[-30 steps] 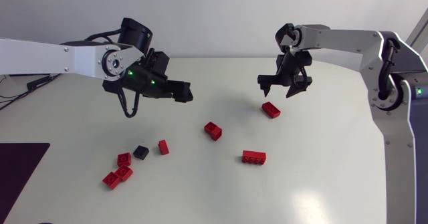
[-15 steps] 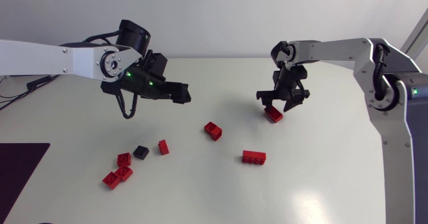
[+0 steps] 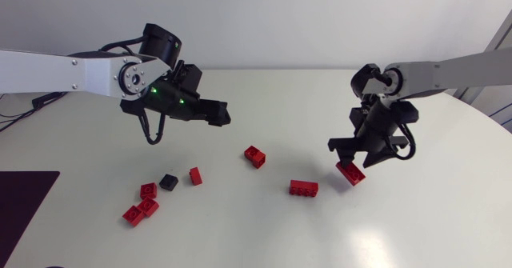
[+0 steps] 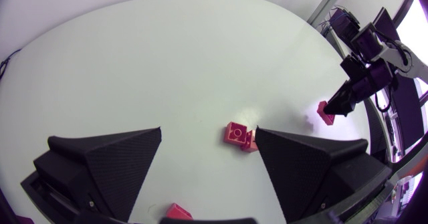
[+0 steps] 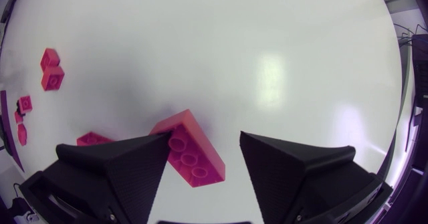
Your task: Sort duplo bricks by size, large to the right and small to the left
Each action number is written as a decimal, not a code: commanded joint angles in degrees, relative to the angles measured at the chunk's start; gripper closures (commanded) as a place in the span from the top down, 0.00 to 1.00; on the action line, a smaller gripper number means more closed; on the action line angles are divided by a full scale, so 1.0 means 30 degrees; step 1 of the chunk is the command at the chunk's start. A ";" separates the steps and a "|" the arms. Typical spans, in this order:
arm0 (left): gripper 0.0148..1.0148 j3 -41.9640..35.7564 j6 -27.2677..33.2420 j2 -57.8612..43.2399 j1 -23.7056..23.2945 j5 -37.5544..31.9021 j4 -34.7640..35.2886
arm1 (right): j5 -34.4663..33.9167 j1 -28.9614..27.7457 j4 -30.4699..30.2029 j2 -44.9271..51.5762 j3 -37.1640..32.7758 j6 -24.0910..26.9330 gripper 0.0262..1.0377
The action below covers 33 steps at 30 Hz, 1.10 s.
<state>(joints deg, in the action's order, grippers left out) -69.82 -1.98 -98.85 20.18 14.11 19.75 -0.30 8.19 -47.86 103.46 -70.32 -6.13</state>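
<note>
I see bare desk [image 3: 432,220] filling the lower right of the frame, free passage. My right end effector [image 3: 362,158], clamping a red brick [image 3: 350,173], hangs just right of the long brick [image 3: 304,189]; small bricks [image 3: 146,207] crowd the lower left.

White table [image 3: 264,244]. Toward left edge: three red bricks [image 3: 146,208] clustered, black brick [image 3: 168,182] and small red brick [image 3: 195,176] just beside them. Mid-table: red brick [image 3: 255,156], long red brick [image 3: 304,189].
</note>
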 commanded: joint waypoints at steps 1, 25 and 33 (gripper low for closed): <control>0.96 0.0540 0.0161 0.0518 0.0420 0.0014 0.0068 | 0.0479 0.0231 -0.0279 -0.1059 0.1440 0.0315 0.92; 0.96 0.1067 0.1362 0.1953 0.1856 0.2797 0.0097 | 0.3526 0.3629 -0.2476 -0.1557 -0.3101 -0.0945 0.95; 0.96 0.0100 0.2153 -0.0771 0.1621 0.2709 0.0888 | 0.3614 0.3834 -0.2798 -0.0678 -0.3805 -0.0827 0.95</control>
<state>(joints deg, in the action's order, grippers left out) -68.25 2.66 -96.84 24.86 22.11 21.15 10.28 20.88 -55.40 101.01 -82.43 -8.10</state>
